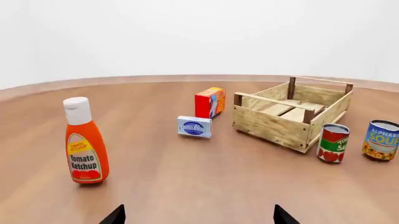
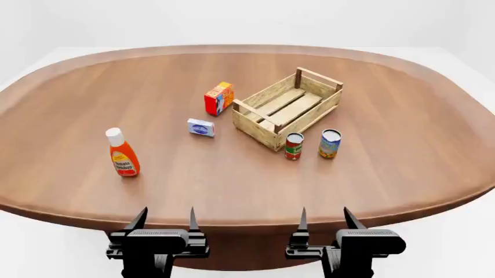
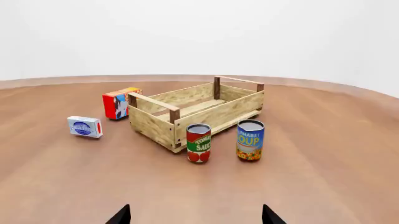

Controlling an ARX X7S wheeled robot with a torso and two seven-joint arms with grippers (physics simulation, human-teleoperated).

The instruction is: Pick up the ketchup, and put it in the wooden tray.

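The ketchup (image 2: pixel 122 154) (image 1: pixel 84 142), an orange-red squeeze bottle with a white cap, stands upright on the left part of the table. The wooden tray (image 2: pixel 288 108) (image 1: pixel 290 113) (image 3: pixel 195 110), a slatted light-wood crate, sits empty right of the middle. My left gripper (image 2: pixel 164 219) (image 1: pixel 199 215) hovers open at the table's near edge, well short of the bottle, with nothing between its fingers. My right gripper (image 2: pixel 325 219) (image 3: pixel 195 215) is open too, near the front edge, facing the crate and cans.
An orange-red box (image 2: pixel 219 98) and a small white-and-blue box (image 2: pixel 200 127) lie left of the crate. A red-labelled can (image 2: pixel 294 146) and a blue-labelled soup can (image 2: pixel 330 143) stand in front of it. The round wooden table (image 2: pixel 402 150) drops off at its near edge.
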